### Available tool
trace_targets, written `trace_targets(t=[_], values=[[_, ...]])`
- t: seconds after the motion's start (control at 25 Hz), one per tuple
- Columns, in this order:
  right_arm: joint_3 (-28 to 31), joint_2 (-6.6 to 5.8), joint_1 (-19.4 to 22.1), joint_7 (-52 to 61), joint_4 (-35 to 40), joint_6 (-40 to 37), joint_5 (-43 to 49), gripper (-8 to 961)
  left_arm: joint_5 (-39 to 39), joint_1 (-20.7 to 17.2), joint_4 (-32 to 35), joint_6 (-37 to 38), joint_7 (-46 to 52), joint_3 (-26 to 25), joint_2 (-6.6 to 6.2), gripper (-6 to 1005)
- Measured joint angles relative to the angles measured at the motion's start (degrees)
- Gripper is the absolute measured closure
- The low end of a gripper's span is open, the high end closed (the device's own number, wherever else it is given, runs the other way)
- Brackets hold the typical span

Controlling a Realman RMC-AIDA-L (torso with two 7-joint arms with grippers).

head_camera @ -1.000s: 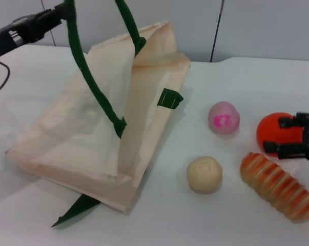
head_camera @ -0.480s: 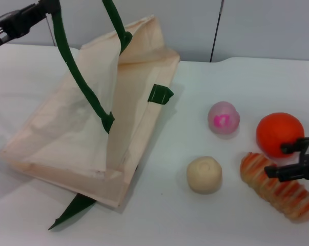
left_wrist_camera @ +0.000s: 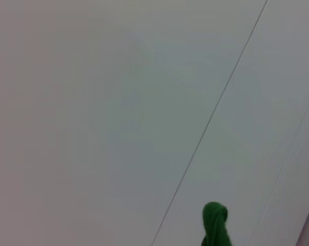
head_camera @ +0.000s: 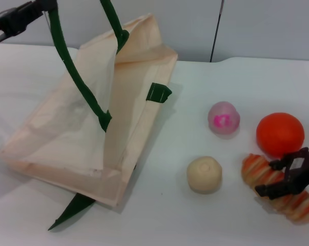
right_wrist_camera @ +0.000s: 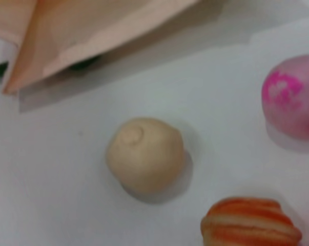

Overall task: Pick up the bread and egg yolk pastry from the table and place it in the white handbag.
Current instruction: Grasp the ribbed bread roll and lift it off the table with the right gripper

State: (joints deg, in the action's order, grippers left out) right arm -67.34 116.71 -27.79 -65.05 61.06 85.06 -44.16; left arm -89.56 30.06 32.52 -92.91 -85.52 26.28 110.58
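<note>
Bread [head_camera: 278, 185] lies at your five o'clock on the table [head_camera: 221, 220], and your right gripper [head_camera: 289, 177] sits over its middle, jaws apart and straddling the loaf, apparently set for the grasp. Egg yolk pastry [head_camera: 204, 174] rests well apart at the loaf's nine o'clock, untouched. An orange fruit [head_camera: 280, 134] and a pink-marked ball [head_camera: 224, 117] stand behind. Your left gripper [head_camera: 41, 6], at eleven o'clock, is clamped on the green handle [head_camera: 75, 77], lifting the white handbag [head_camera: 87, 128] so its mouth stays open for loading.
</note>
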Motion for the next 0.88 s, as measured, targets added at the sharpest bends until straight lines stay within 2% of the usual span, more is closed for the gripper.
trace_targets(t=[0.24,0.52,0.76,0.88], values=[[-6.7,0.1,0.1,6.8,2.7,-4.4,3.8,148,0.0,-0.1,0.0,0.0,0.0,0.0,-0.02,897],[-9.8,0.14,0.3,10.9,4.3,-7.3,7.0,152,0.0,-0.1,-0.5,0.0,-0.1,0.0,-0.05,897],[-10.8,0.17,0.4,11.9,5.3,-7.8,8.0,156,0.0,0.2,-2.9,0.1,-0.8,-0.1,-1.0,897],[-10.8,0.13,0.5,11.9,6.0,-7.5,8.0,253,0.0,0.5,-3.9,0.0,-1.1,-0.1,-1.48,897]])
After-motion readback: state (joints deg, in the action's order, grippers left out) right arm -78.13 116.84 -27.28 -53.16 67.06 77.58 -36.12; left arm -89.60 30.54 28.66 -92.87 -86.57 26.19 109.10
